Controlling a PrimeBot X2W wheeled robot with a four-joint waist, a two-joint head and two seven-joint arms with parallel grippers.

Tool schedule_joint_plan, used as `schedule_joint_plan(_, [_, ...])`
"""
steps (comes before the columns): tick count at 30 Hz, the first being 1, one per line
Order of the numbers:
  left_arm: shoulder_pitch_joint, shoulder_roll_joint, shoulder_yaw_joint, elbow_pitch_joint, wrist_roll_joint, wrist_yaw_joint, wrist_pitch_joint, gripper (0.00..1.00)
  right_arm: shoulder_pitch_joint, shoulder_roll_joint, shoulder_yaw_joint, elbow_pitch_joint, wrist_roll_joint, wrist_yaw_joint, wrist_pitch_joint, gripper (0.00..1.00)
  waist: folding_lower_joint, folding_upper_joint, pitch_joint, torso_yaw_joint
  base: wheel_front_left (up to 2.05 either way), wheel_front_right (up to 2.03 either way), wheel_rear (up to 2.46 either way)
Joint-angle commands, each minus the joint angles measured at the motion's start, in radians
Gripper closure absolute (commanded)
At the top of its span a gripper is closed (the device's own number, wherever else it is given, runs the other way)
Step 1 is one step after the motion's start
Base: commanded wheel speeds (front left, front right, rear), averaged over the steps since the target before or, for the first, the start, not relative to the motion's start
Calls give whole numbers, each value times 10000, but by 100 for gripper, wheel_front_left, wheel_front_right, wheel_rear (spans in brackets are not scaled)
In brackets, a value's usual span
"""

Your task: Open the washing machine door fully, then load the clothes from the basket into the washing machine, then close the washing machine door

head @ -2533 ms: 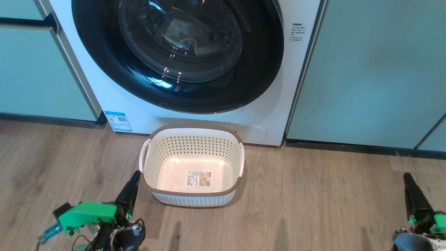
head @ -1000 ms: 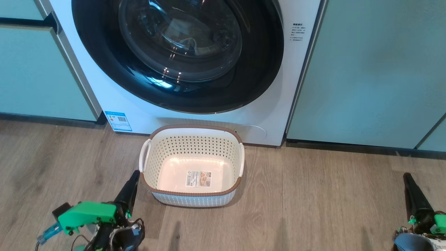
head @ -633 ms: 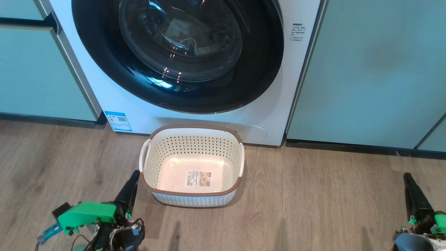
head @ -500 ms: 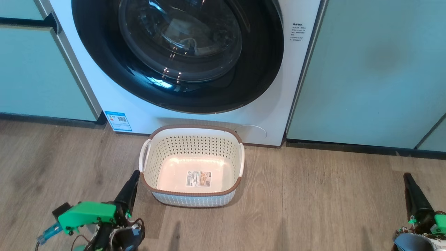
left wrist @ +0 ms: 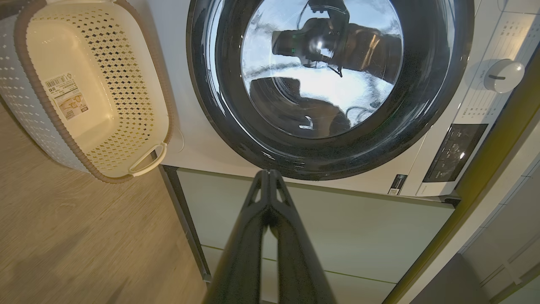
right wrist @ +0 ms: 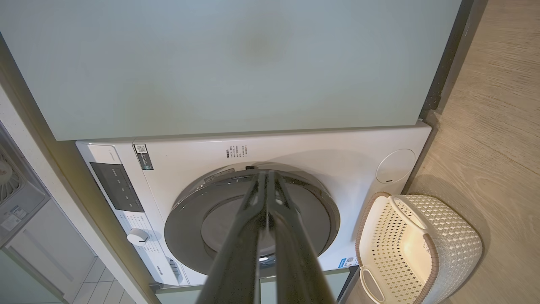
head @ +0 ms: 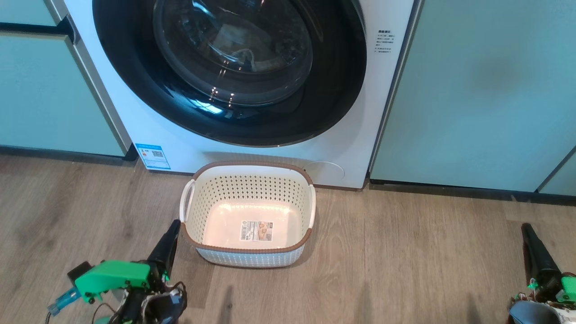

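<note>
Your left gripper, closed and empty, sits just left of the basket; right gripper likewise, well apart.

Flat pale green matte cabinet front on the right, and a second pale green cabinet front on the left, split near its top by a dark horizontal groove. Both sit on a dark recessed plinth strip along the far edge of the grey-brown wood-grain plank floor, whose planks run front to back. There's a faint darker patch on the right cabinet front.
</note>
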Motion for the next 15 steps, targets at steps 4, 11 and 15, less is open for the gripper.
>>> schedule_joint_plan(4, [-568, 66, 314, -277, -53, -90, 61, 100, -565, -32, 156, -318, -15, -29, 54, 100, 0, -1, 0, 0, 0, 0, 0])
schedule_joint_plan(11, [-568, 66, 314, -278, -53, -90, 61, 100, -565, -30, 153, -317, -18, -29, 57, 100, 0, -1, 0, 0, 0, 0, 0])
schedule_joint_plan(15, [-568, 66, 314, -278, -53, -90, 61, 100, -565, -28, 151, -317, -19, -29, 59, 100, 0, -1, 0, 0, 0, 0, 0])
